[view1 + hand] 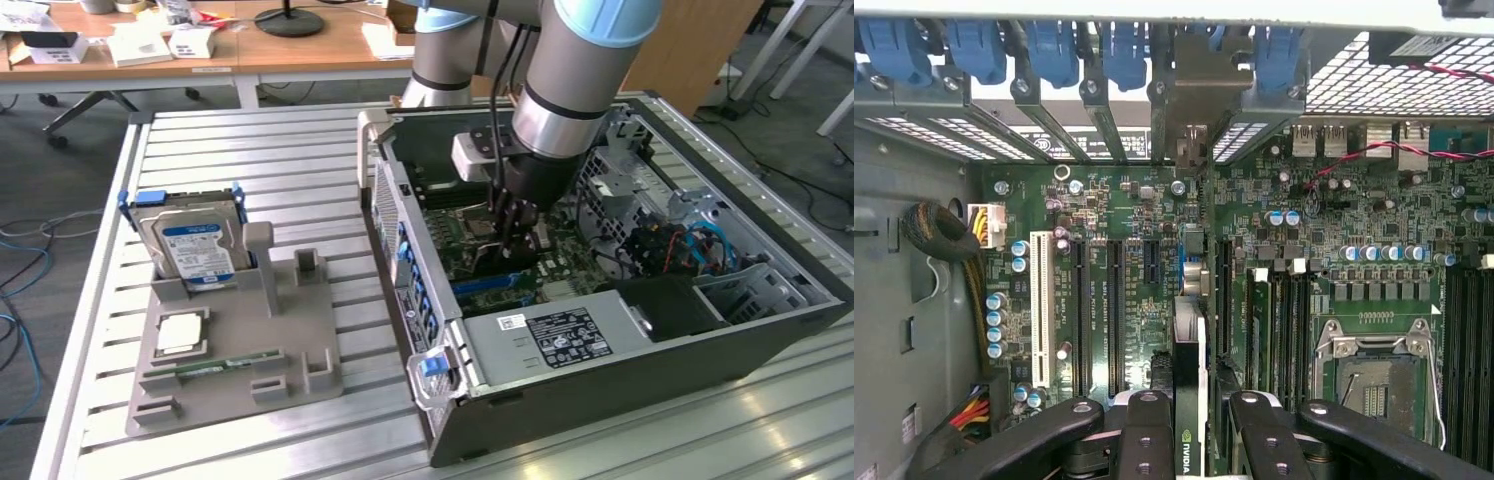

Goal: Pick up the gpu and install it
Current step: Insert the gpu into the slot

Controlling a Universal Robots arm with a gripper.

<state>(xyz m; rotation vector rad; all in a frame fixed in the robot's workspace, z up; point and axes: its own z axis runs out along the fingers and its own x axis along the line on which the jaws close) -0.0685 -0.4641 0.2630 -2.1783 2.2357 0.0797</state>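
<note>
My gripper (514, 238) reaches down into the open computer case (747, 330), over the motherboard (1354, 230). In the wrist view its black fingers (1144, 430) are shut on the gpu (1188, 345), seen edge-on with a green logo strip between the fingers. The card runs in line with the black expansion slots (1116, 300). Its silver end bracket (1196, 95) sits against the row of rear slot openings with blue clips. I cannot tell whether the card's lower edge is seated in a slot.
On the slatted table at the exterior view's left, a grey holder (240, 330) carries a silver hard drive (194, 245), a slim RAM stick (214, 367) and a small square chip (178, 335). A power supply (561, 335) and cables crowd the case.
</note>
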